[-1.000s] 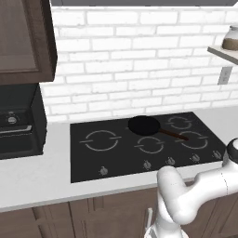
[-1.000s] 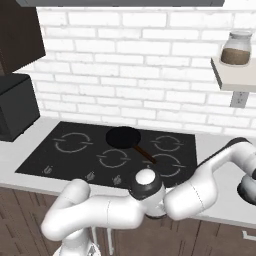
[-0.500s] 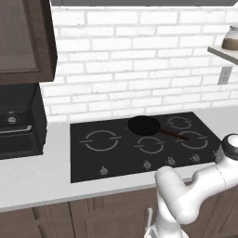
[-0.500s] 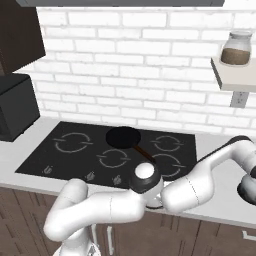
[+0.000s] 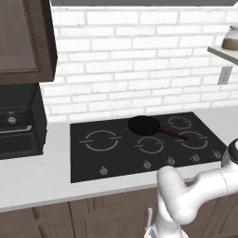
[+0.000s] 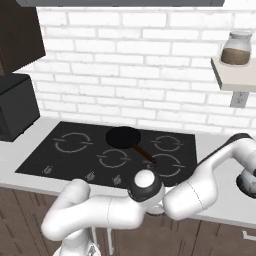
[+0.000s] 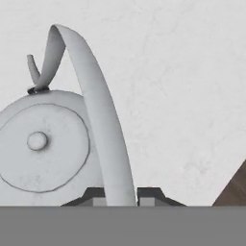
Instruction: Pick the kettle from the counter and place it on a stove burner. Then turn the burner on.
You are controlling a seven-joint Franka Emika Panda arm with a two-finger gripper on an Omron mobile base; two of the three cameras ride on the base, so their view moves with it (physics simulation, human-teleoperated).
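Note:
Seen from above in the hand view, the kettle (image 7: 43,149) is round and mottled white-grey, with a knobbed lid and a short spout (image 7: 33,72). It stands on the pale counter (image 7: 182,86). Its arched handle (image 7: 96,110) runs down between my two fingertips, and my gripper (image 7: 121,194) is shut on that handle. In the right base view my arm (image 6: 220,160) reaches over the counter to the right of the black cooktop (image 6: 40,160). The large stove burner (image 5: 100,139) (image 6: 75,142) lies at the cooktop's left and is bare.
A black frying pan (image 5: 144,125) (image 6: 123,136) with a brown handle sits on a rear middle burner. Knobs (image 5: 147,164) line the cooktop's front edge. A black appliance (image 5: 18,121) stands at the far left. A wall shelf (image 6: 235,77) carries a jar. The counter's front edge (image 7: 235,190) is close to the kettle.
The jaws have closed from wide open onto the kettle's handle. My elbow has shifted slightly in the base views. The pan and cooktop are unchanged.

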